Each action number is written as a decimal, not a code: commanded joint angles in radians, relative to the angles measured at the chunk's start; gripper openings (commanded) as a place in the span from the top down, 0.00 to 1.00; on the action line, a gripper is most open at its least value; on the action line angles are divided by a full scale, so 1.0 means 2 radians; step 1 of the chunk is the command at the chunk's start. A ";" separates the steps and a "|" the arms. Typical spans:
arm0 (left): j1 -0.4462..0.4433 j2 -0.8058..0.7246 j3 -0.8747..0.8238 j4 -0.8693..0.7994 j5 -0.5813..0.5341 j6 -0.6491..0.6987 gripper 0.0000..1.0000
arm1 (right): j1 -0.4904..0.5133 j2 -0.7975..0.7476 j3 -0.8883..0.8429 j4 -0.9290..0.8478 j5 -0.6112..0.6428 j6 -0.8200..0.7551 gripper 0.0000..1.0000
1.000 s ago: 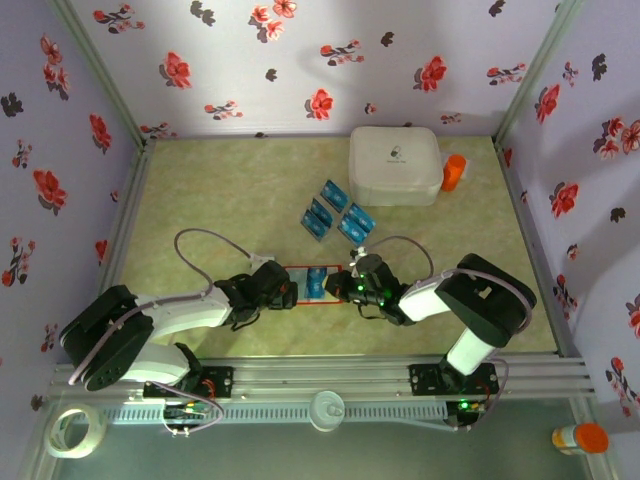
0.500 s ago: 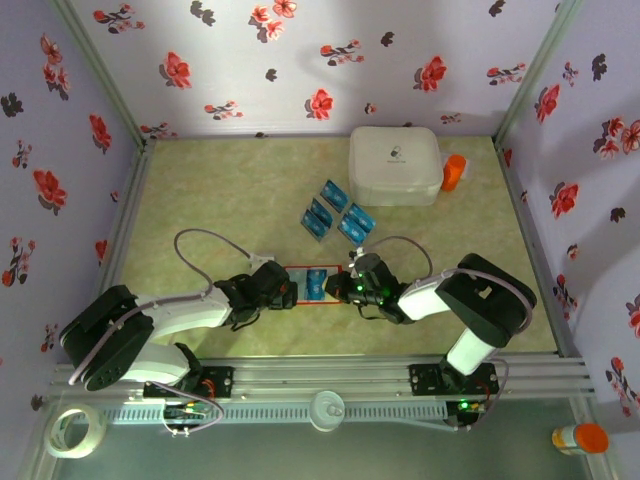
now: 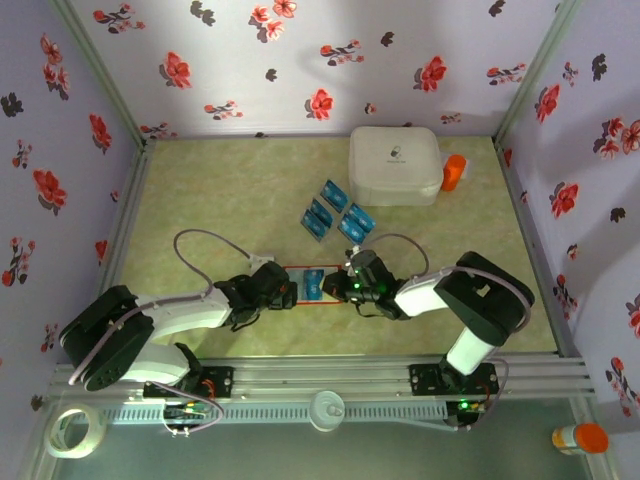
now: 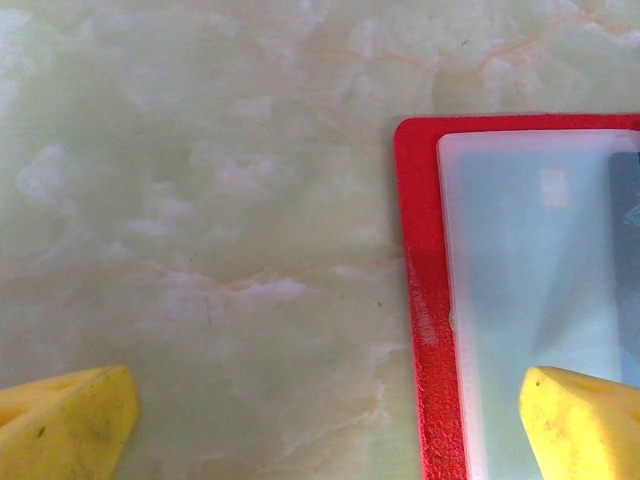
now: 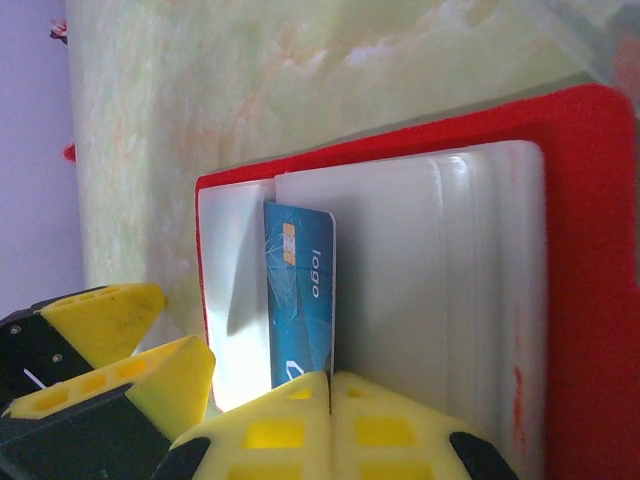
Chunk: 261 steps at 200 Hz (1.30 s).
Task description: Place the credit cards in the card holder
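Right gripper (image 5: 330,385) closed tight, tips touching blue card (image 5: 300,290), now further over card holder (image 5: 580,250); left gripper (image 4: 325,420) gaping.

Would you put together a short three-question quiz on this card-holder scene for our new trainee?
1. True or false: the left pincer is shut on a card.
2. Choose one. The blue card at the tips of the right pincer is: A) fully outside the card holder; B) partly inside a clear pocket of the holder; C) lifted well above it.
3. Fill in: the loose cards lie between the card holder and the big rounded box, whose colour is ____.

Key: 1 false, it stands open, with one fingertip over the holder; 2 B; 3 white.
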State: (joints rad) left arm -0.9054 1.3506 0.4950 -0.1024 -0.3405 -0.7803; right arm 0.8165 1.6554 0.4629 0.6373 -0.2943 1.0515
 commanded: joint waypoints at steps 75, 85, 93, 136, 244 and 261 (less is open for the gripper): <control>0.000 0.010 -0.023 -0.025 0.003 -0.014 0.00 | 0.010 0.033 0.050 -0.081 -0.039 -0.026 0.91; 0.001 0.009 -0.023 -0.025 0.003 -0.013 0.00 | 0.010 0.016 0.058 -0.113 -0.035 -0.043 0.86; 0.001 0.008 -0.024 -0.025 0.003 -0.014 0.00 | 0.010 -0.001 0.065 -0.146 -0.028 -0.059 0.81; 0.000 0.004 -0.029 -0.025 0.003 -0.018 0.00 | 0.009 -0.058 0.115 -0.294 0.020 -0.135 0.77; 0.001 -0.024 -0.029 -0.045 -0.008 -0.017 0.00 | 0.012 0.038 0.209 -0.326 0.009 -0.173 0.96; 0.006 -0.048 -0.033 -0.058 -0.017 -0.019 0.00 | 0.014 0.046 0.213 -0.326 0.007 -0.173 0.96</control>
State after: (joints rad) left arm -0.9051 1.3056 0.4656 -0.0952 -0.3408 -0.7883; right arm 0.8333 1.7222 0.8570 0.0082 -0.2699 0.7311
